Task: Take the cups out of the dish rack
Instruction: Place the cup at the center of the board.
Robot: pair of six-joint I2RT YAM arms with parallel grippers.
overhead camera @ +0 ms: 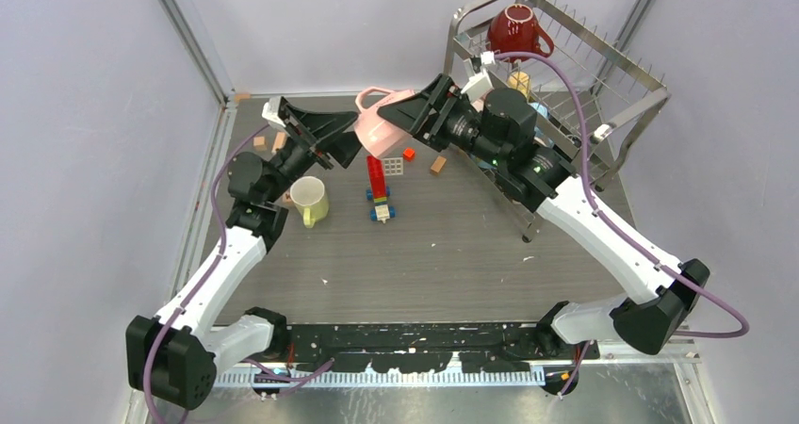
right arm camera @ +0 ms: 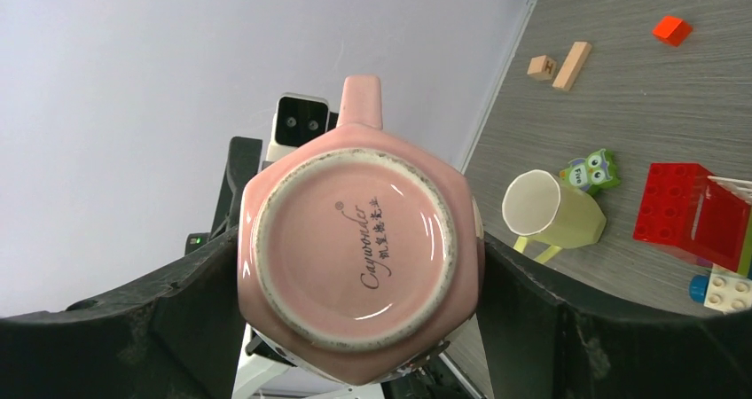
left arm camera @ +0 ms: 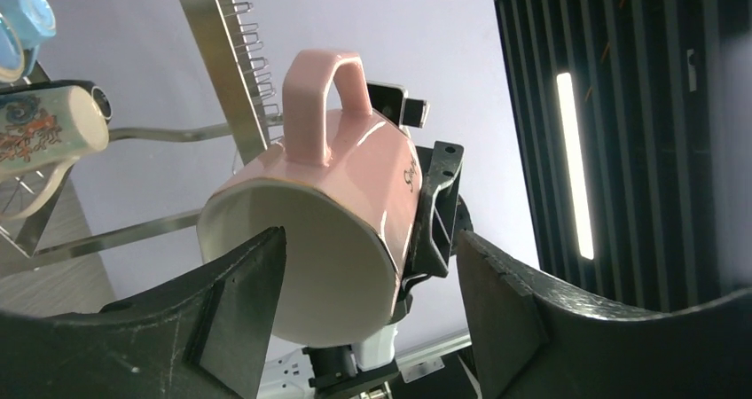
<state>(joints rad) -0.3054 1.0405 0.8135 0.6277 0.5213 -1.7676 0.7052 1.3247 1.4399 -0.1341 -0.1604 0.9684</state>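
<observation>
Clamps pink mug [right arm camera: 355,257] by its sides w/ right gripper [right arm camera: 359,239], aloft over desk's far middle. Straddles its rim w/ left gripper [left arm camera: 371,239], jaws apart, one finger across the mouth, other clear. Shows dark red mug [overhead camera: 513,30] atop dish rack [overhead camera: 589,71], far right corner; pale yellow mug [overhead camera: 311,201] upright nr left edge.

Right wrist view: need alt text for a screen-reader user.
A pink mug fills the frame, its stamped base facing the camera and handle pointing up, clamped between the two black fingers of the right end effector. Behind it to the right, a pale yellow mug stands upright on the grey table among toy blocks.
</observation>
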